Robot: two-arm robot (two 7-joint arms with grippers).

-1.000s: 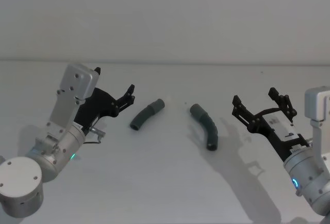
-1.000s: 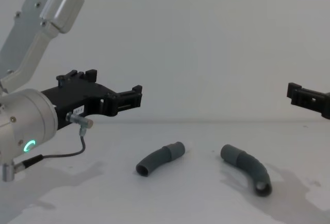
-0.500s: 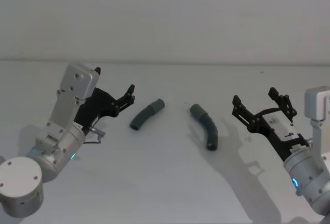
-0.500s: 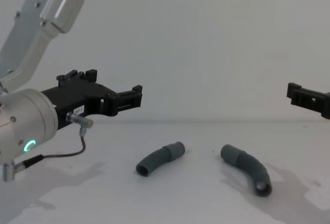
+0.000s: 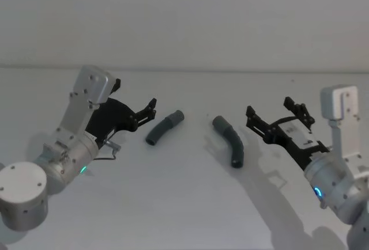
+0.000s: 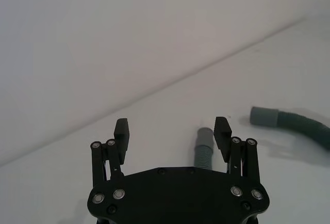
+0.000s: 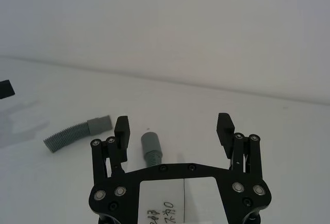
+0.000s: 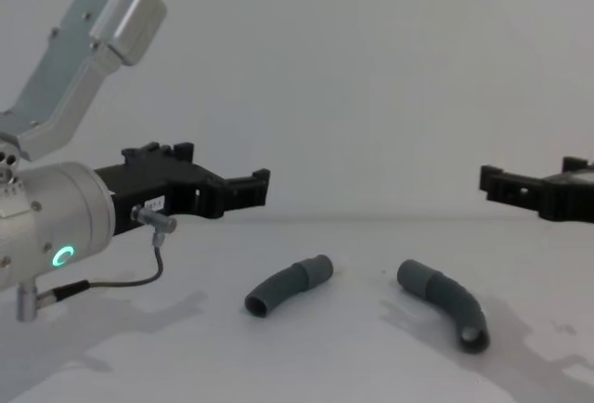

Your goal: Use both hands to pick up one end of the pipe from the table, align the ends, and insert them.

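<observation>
Both sets of jaws are spread wide and hold nothing. The left jaws hang above the desk (image 5: 184, 209) on the robot's left. The right jaws hang above it on the robot's right. Each set points inward at the piece on its own side.

The two pieces lie flat on the desk between them, apart from each other and touched by neither arm. The left pipe piece (image 5: 163, 128) is just beyond the left fingertips (image 5: 151, 107). Its long axis runs from its near open end, on the left, up to its far cuff (image 5: 178, 114) towards the middle. In the left wrist view it sits ahead of the opening, off towards one fingertip rather than centred. The right pipe piece (image 5: 230, 140) lies ahead of the right jaws, near them. It curves from its near dark end up to its far cuff (image 5: 219, 122), which also points at the middle. So the two cuffs face each other across a gap at the far end. Each arm is nearer to its own piece, and I judge that each must come down and forward to close on it.

A white label (image 7: 165, 203) on the right jaws' body carries handwriting that I cannot read. A small tag (image 8: 153, 204) on the left one is too small to read.
</observation>
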